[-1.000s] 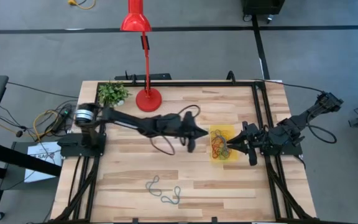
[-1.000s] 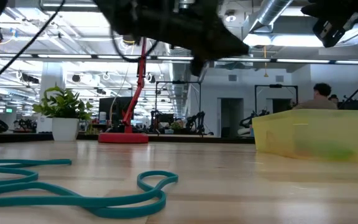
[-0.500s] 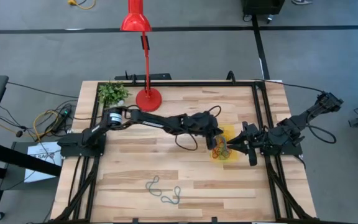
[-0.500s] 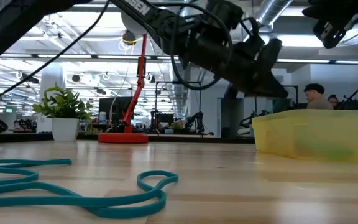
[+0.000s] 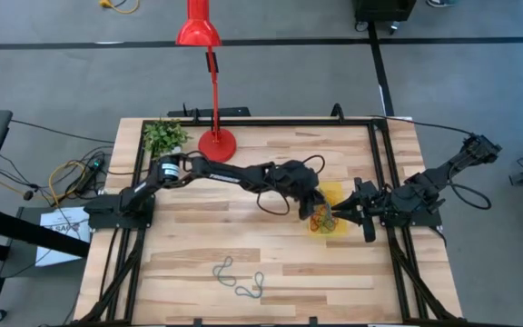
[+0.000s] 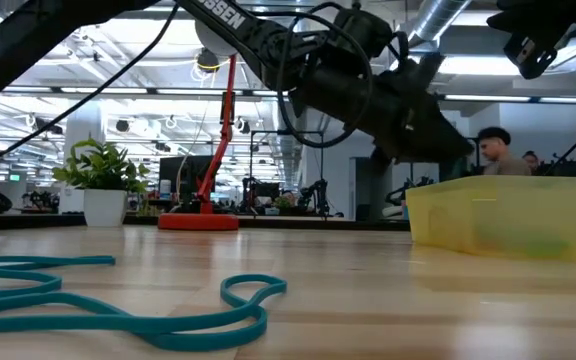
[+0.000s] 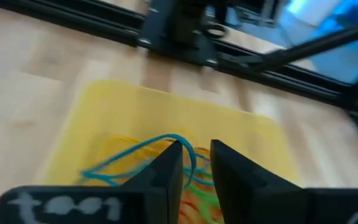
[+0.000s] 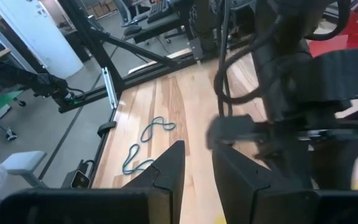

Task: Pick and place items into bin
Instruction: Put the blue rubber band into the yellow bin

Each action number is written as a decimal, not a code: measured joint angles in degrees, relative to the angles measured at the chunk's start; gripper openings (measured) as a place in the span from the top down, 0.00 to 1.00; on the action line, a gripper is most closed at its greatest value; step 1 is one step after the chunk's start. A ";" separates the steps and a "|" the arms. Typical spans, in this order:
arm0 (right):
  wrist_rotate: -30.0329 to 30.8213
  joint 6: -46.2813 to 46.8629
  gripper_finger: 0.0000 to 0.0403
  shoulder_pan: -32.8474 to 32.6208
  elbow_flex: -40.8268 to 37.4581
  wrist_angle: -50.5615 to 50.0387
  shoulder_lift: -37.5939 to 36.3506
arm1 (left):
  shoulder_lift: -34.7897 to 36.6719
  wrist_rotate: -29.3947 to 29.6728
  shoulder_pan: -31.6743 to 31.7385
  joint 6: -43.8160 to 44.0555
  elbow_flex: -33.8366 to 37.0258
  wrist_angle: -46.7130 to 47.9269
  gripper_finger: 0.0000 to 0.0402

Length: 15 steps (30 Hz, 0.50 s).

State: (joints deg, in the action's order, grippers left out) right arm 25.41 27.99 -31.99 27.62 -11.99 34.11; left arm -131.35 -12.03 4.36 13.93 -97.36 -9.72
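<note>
Left claw (image 5: 318, 211) hangs right over the bin (image 5: 338, 193), fingers a narrow gap apart, and a teal loop (image 7: 138, 155) droops just ahead of the fingertips (image 7: 171, 163), above the pile. Whether the claw actually touches that loop, I cannot tell. Beneath it in the bin lie red, green and yellow loops (image 7: 194, 193), all tangled. Right claw (image 5: 343, 211) waits at the bin's far side, facing the left claw, fingers slightly parted with nothing between them. Well away from both claws, near the bench (image 5: 189, 245) front edge, two more loops lie loose: a grey-green one (image 5: 224, 269) and a teal one (image 5: 251, 286), just beside each other.
</note>
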 joint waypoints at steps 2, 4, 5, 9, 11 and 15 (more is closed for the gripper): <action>0.00 0.00 0.81 0.00 0.00 0.00 0.00 | 0.45 -4.47 0.02 0.91 0.00 0.37 0.82; -0.02 0.00 0.81 0.00 0.00 0.00 0.00 | 1.23 -8.67 0.11 1.74 0.00 0.20 0.81; -0.02 0.00 0.81 0.00 0.00 -0.02 0.00 | 1.82 -10.42 0.23 1.89 0.00 0.70 0.81; -0.04 0.02 0.81 0.00 0.00 -0.31 0.00 | 4.96 -11.50 0.46 0.64 -0.04 4.51 0.81; -0.04 0.07 0.81 0.00 0.00 -0.45 0.00 | 6.92 -9.30 0.52 -1.39 -0.04 7.69 0.81; -0.04 0.07 0.81 0.00 0.00 -0.40 0.00 | 9.48 -5.49 0.47 -4.48 -0.15 11.76 0.81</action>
State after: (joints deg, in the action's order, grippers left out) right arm 25.36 28.05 -31.99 27.62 -12.39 34.11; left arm -121.87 -17.52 4.83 9.45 -97.51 2.05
